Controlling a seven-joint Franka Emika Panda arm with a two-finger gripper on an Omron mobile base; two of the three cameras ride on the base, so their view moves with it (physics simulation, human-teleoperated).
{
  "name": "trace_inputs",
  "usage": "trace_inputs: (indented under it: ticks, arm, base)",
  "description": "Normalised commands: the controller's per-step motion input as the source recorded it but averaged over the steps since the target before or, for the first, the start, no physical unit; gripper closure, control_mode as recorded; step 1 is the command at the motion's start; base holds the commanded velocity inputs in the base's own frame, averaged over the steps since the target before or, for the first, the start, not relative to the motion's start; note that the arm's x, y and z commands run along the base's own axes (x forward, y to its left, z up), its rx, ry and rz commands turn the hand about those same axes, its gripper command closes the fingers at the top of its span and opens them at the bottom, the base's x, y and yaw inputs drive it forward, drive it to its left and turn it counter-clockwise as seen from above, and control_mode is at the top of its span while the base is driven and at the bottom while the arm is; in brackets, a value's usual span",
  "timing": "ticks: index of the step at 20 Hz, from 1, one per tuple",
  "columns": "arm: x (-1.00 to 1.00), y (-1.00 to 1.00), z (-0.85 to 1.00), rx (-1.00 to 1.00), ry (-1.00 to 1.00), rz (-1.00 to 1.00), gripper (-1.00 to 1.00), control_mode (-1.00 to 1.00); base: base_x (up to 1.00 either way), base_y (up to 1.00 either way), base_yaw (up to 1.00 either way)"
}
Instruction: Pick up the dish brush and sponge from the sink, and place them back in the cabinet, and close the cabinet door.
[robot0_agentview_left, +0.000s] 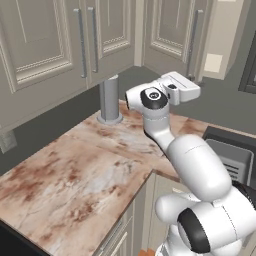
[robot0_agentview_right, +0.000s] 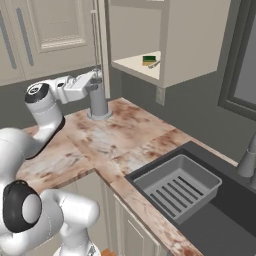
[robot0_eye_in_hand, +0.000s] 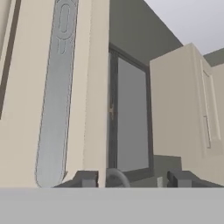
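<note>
Two task items lie on the shelf of the open cabinet (robot0_agentview_right: 192, 45), at 12 o'clock in the right base view: the sponge (robot0_agentview_right: 149, 60), green over yellow, and just at its 4 o'clock the brush (robot0_agentview_right: 154, 64), touching or nearly so. Left of them the cabinet door (robot0_agentview_right: 103, 45) stands swung out, seen edge-on, its bar handle (robot0_agentview_right: 94, 35) running vertically. The gripper (robot0_agentview_right: 96, 80) reaches to the door's lower end, beside a grey cylinder (robot0_agentview_right: 98, 102) standing upright on the marbled counter (robot0_agentview_right: 125, 140). In the hand view the fingertips (robot0_eye_in_hand: 87, 178) stand apart, the door's edge (robot0_eye_in_hand: 94, 87) rising between them and the handle (robot0_eye_in_hand: 54, 100) at their 11 o'clock; whether they press the door cannot be told. At 4 o'clock in the right base view lies the sink (robot0_agentview_right: 220, 225), with the ribbed tray (robot0_agentview_right: 177, 187) inside and the faucet (robot0_agentview_right: 247, 160) at 3 o'clock.
</note>
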Motion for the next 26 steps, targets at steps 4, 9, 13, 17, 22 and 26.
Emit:
trace_inputs:
  ticks: [4,9,13,17,22,26]
  arm:
    - [0.45,0.0,-0.37,0.0,0.01,0.0,-1.0,-1.0]
    - [0.55,0.0,-0.34,0.0,0.01,0.01,-1.0,-1.0]
    - [0.55,0.0,-0.29,0.0,0.0,0.01,-1.0,-1.0]
    - [0.53,-0.02,-0.28,0.0,0.0,0.03,-1.0,-1.0]
    - [0.51,-0.06,-0.26,0.0,0.0,0.04,-1.0,-1.0]
    - [0.53,-0.13,-0.25,0.0,0.01,0.05,-1.0,-1.0]
  base:
    - [0.0,0.0,0.0]
    - [0.0,0.0,0.0]
    - [0.0,0.0,0.0]
    - [0.0,0.0,0.0]
    - [0.0,0.0,0.0]
    - [0.0,0.0,0.0]
